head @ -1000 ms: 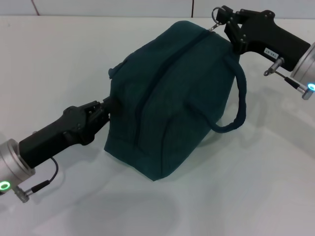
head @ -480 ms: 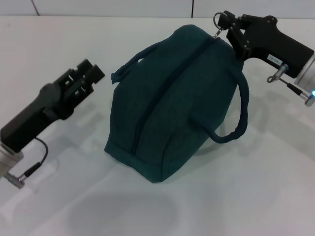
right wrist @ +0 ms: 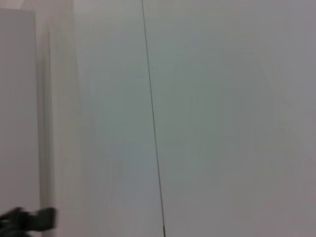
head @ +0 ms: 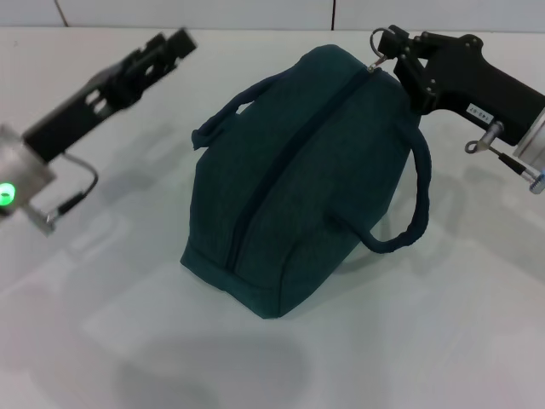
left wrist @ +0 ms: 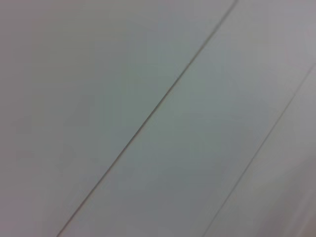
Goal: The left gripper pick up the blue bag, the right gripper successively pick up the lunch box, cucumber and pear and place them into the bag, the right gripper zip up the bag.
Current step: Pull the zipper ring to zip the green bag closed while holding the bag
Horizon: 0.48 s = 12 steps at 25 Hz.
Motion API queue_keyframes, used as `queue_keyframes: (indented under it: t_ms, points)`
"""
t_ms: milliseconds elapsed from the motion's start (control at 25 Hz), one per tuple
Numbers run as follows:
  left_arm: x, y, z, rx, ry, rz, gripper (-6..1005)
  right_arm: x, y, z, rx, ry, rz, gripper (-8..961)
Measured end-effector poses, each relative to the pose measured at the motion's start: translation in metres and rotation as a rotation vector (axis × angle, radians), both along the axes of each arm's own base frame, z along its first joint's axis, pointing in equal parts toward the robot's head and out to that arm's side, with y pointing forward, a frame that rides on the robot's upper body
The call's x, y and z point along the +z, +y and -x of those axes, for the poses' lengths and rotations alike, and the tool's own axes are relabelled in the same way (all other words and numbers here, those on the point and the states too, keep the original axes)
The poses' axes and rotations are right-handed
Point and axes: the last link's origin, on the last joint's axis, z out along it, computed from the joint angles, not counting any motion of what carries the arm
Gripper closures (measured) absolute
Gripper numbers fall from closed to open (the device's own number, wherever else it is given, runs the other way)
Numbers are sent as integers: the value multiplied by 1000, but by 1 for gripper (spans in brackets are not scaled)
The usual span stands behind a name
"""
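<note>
Dark teal fabric forms the blue bag (head: pixel 298 179), which sits on the white table (head: pixel 443 341) at the centre of the head view, its long axis running from the lower left toward the upper right of the frame. The zipper (head: pixel 294 141) runs along the top ridge of the bag and appears drawn fully shut along its visible length. One carry handle (head: pixel 413 200) loops out from the bag's right flank; the second handle (head: pixel 226 115) arches off the upper-left flank.

Right gripper (head: pixel 387 43): positioned at the upper right of the head view, at the far end of the zipper line. The fingers are pinched together on the metal zipper pull (head: pixel 377 49), which carries a small ring (head: pixel 379 36) at its tip — the pull sits at the upper-right end of the bag.

Left gripper (head: pixel 170 44): positioned at the upper left of the head view, raised clear of the table and well apart from the bag. It holds nothing; how far its fingers are parted cannot be told from these views.

Left wrist view: only a pale surface crossed by thin dark seams. Right wrist view: a pale surface with one thin seam, plus a small dark part at the lower-left corner of the frame — not identifiable.
</note>
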Motion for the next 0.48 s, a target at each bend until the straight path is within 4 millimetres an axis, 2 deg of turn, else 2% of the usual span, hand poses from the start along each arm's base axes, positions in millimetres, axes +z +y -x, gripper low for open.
queue_keyframes:
  t_ms: [40,200,480]
  points:
    - [0,7,-4,-4,7,23,106,0,-1,0,1,2,1,941]
    - [7,32,-28,-63,77,178,106,0,-3,0,8,9,3,941]
    - [15,44,-51,-77,201,377,105,0,-4,-1,8,11,4,941]
